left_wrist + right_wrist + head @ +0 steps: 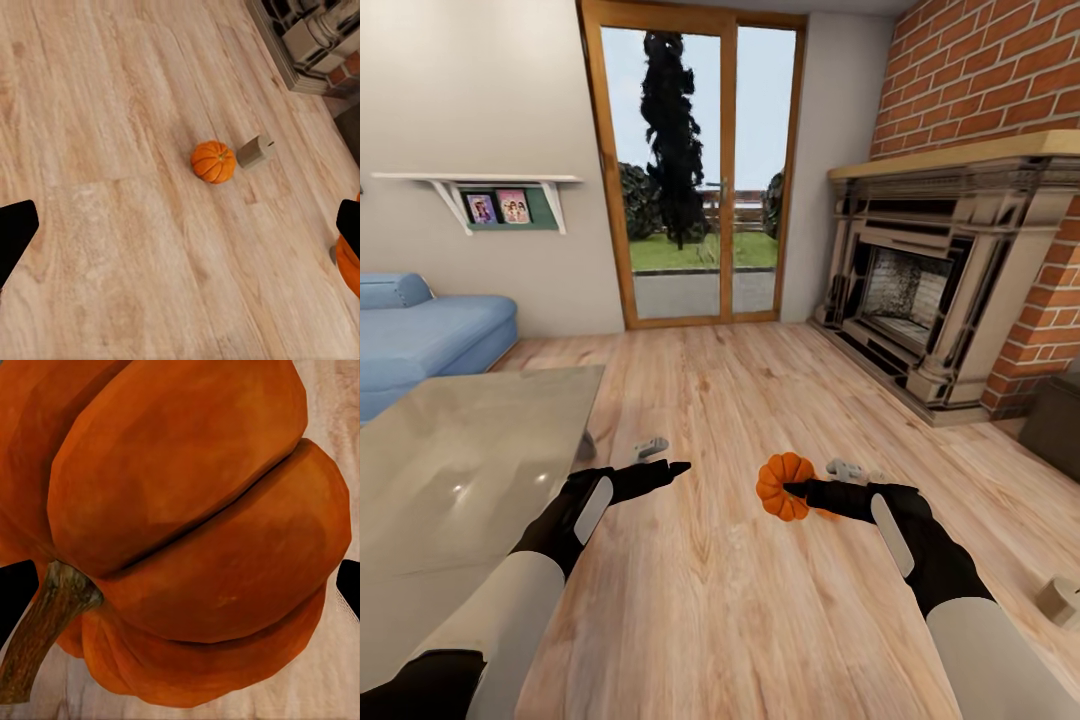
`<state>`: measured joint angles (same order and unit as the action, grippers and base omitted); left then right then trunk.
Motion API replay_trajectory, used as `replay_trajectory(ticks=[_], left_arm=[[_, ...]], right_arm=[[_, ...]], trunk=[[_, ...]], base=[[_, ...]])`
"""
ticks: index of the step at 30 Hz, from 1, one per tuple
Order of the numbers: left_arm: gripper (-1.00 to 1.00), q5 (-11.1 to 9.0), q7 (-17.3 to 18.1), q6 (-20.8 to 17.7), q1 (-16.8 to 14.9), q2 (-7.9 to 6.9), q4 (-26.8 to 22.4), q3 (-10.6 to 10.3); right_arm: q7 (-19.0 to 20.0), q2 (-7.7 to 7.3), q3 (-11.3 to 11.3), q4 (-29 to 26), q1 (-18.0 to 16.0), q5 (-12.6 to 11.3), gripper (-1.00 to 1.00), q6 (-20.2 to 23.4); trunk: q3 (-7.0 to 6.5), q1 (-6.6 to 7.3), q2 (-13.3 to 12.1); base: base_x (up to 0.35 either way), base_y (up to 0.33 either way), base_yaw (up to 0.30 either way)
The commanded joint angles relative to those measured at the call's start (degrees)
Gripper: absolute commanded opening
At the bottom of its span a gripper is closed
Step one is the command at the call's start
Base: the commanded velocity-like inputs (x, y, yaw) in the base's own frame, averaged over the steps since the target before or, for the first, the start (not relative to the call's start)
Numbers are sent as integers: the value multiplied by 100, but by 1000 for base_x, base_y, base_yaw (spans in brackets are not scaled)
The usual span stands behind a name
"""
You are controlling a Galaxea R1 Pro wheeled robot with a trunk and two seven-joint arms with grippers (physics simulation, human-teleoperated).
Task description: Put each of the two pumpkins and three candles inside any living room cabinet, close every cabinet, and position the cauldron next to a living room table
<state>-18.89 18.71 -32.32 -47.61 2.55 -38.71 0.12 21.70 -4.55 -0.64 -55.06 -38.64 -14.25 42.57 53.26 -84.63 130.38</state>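
Your right hand (pixel 792 490) has a pumpkin (pixel 784 486) clamped between its fingers, carried off the floor in front of you, roughly centre of the room; in the right wrist view the pumpkin (pixel 180 532) sits tight up against the camera w/ both fingertips just at its flanks, stem (pixel 45 622) pointing off to one side. The grip looks to be on the rounded ribs, so a fast swing or base turn could let it roll out and drop to the wood floor (pixel 700 600). Your left hand (pixel 678 467) is wide open and holds nothing; it hangs just off the near-right corner of the glass bench (pixel 450 470), so a turn to the left risks clipping that edge w/ the arm. In the left wrist view a second pumpkin (pixel 213 162) lies on the floor w/ a tipped-over candle (pixel 256 151) just beside it, not far from the fireplace (pixel 920 290). Another candle-like shape (pixel 1062 600) sits at the far-right edge of the head view, near your right side; drive over there carelessly and you may knock it rolling. No cabinet is identifiable yet: the dark block (pixel 1055 425) right of the hearth is too cut off to tell.
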Motion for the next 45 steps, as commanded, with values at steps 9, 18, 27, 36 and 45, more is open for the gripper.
replay_trajectory(ticks=[9,18,27,36,45], left_arm=[[100,-36,-16,-38,-2,0,54,-1],[100,-36,-16,-38,-2,0,76,-3],[100,-36,-10,-38,-2,0,75,-3],[100,-36,-7,-38,-2,0,74,-3],[100,-36,-7,-38,-2,0,74,-3]], right_arm=[[10,0,-6,-5,-3,-16,-100,32],[10,-2,-8,-5,-3,-16,-100,32],[10,-2,-14,-5,-3,-16,-100,32],[10,-2,-12,-5,-3,-16,-100,32],[10,-2,-12,-5,-3,-15,-100,32]], trunk=[[6,-2,2],[6,-2,2],[6,-2,2],[6,-2,2],[6,-2,2]], base=[[117,0,0],[5,0,0],[45,0,0],[31,55,0],[3,5,0]])
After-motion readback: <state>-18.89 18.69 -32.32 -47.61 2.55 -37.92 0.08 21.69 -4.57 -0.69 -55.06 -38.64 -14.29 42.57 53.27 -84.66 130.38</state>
